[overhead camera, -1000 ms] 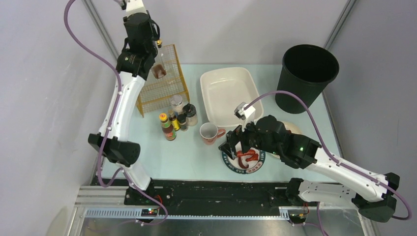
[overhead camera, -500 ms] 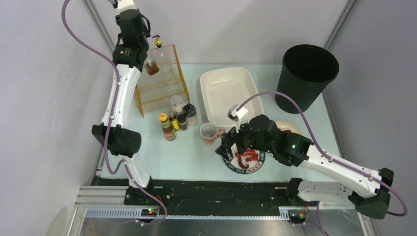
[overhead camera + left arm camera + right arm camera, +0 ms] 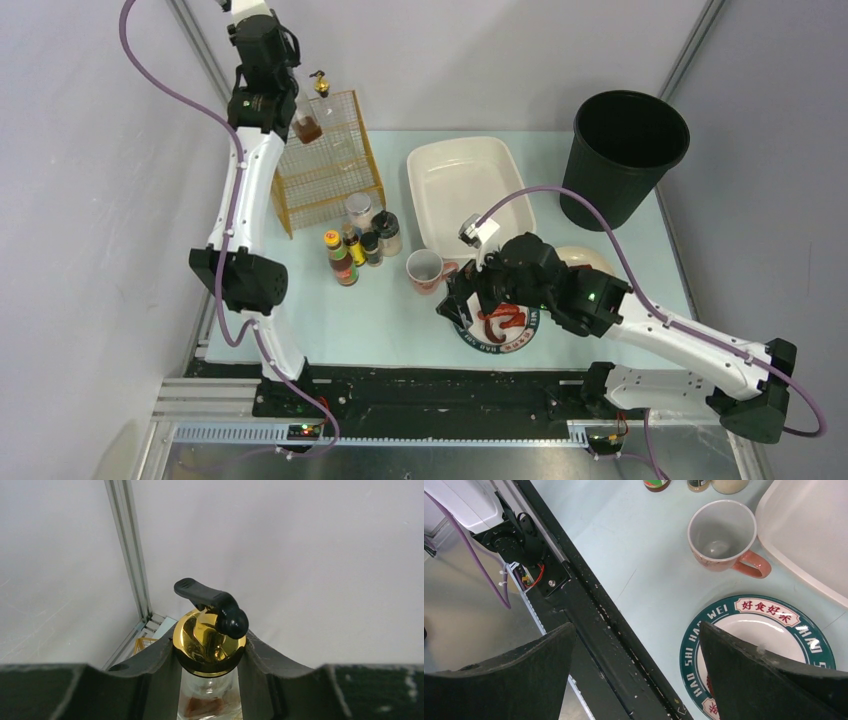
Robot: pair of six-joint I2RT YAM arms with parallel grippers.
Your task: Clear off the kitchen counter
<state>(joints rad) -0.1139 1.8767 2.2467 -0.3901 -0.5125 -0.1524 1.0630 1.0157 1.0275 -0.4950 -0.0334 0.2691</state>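
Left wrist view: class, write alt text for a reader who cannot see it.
The left tool grips a clear glass bottle just below its gold cap, which carries a black pour spout. Behind are a white wall and a grey aluminium rail.

- The right claw (image 3: pixel 636 629) hangs wide open over the bench's (image 3: pixel 624 545) near edge, its dark fingers (image 3: pixel 524 675) framing the shot.
- A pink mug (image 3: pixel 722 535) stands upright just beside a green-rimmed plate (image 3: pixel 724 615) with red Chinese lettering.
- A white basin (image 3: pixel 804 535) fills the upper right corner.
- A black rail (image 3: pixel 589 605) borders the bench.
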